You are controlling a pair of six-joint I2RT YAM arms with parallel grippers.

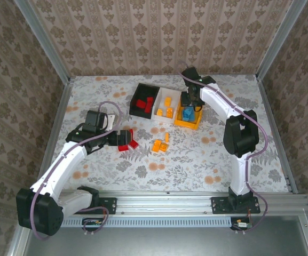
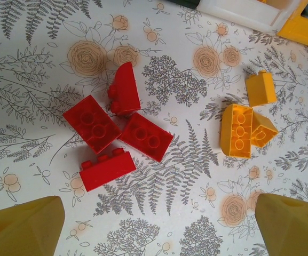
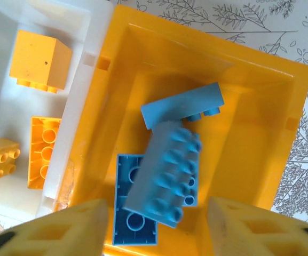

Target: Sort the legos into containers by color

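Note:
Four red legos (image 2: 92,124) lie in a loose cluster on the floral table, with three orange ones (image 2: 237,129) to their right. My left gripper (image 2: 159,229) hovers over them, open, with nothing between its fingers (image 2: 23,226). From above it sits by the red cluster (image 1: 127,144). My right gripper (image 3: 159,226) is open above the orange-yellow container (image 3: 250,117). A blurred blue lego (image 3: 164,170) lies loose between its fingers, touching neither, on top of two other blue ones (image 3: 183,104). The white container (image 3: 84,90) beside it holds orange legos (image 3: 39,61).
The three containers stand joined in a row at the back centre: black (image 1: 137,88) with red bricks, white (image 1: 159,118), orange-yellow (image 1: 187,126). Orange bricks (image 1: 159,144) lie in front of them. Patterned walls enclose the table on three sides.

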